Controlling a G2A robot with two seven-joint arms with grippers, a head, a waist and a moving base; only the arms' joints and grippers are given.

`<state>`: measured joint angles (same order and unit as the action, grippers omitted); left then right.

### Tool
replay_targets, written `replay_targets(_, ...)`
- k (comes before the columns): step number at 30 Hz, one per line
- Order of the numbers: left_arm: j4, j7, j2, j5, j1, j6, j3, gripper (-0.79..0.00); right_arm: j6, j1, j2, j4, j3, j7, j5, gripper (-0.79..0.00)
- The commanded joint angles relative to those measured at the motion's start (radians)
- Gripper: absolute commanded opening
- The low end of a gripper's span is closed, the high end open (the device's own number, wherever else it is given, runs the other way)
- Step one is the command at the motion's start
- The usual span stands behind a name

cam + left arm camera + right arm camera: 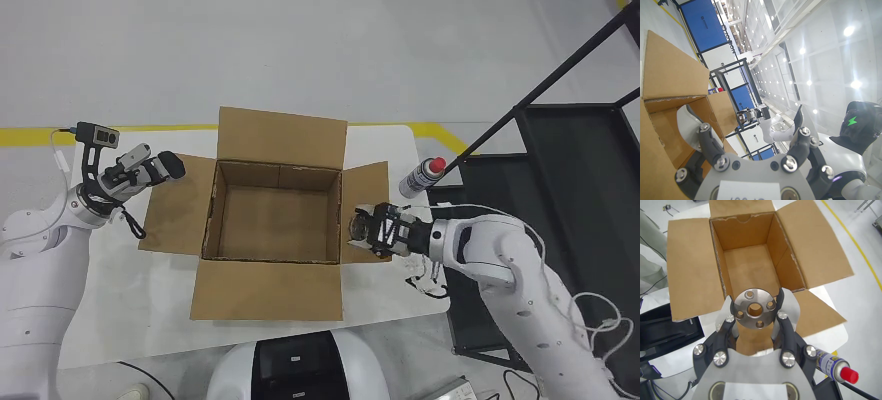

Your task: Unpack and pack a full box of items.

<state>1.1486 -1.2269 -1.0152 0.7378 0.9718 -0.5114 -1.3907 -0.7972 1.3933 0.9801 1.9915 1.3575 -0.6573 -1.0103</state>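
1. One metal flange (762,297), a round disc with a centre bore and four smaller holes, sits clamped by its rim in the right gripper (755,297). Its fingers are closed to a narrow span against opposite edges. The flat face points toward the wrist camera, so the grip looks secure and the disc can probably be lowered without tipping.
2. The flange hangs in the air above the right side flap of the cardboard box (272,222), just beside the opening and not yet inside it.
3. The box stands on the white table (385,142) with all four flaps folded outward, presumably to keep the mouth free for reaching in. Its brown floor shows with no items lying on it.
4. From these views, the held flange could be the last piece coming out or the first going back. I cannot tell which.
5. A spray can (422,177) with a red cap stands upright on the table beyond the right flap, near the right arm.
6. Farthest off, across the box, the left gripper (742,113) hovers by the left flap, fingers spread wide and holding nothing, seemingly parked out of the way.
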Motion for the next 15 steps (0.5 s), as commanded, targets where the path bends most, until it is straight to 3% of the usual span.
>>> replay_targets(1, 0.0, 0.0, 0.0, 0.0, 0.0, 0.0, 0.0, 0.0, 0.026, -0.091, 0.012, -0.036, -0.111, -0.049, 0.008, -0.785)
replay_targets(10, 0.0, 0.0, 0.0, 0.0, 0.0, 0.0, 0.0, 0.0, 0.161, -0.327, 0.071, -0.178, -0.396, -0.126, -0.031, -0.785)
replay_targets(15, 0.0, 0.0, 0.0, 0.0, 0.0, 0.0, 0.0, 0.0, 0.226, -0.414, 0.102, -0.259, -0.48, -0.072, -0.1, -0.785)
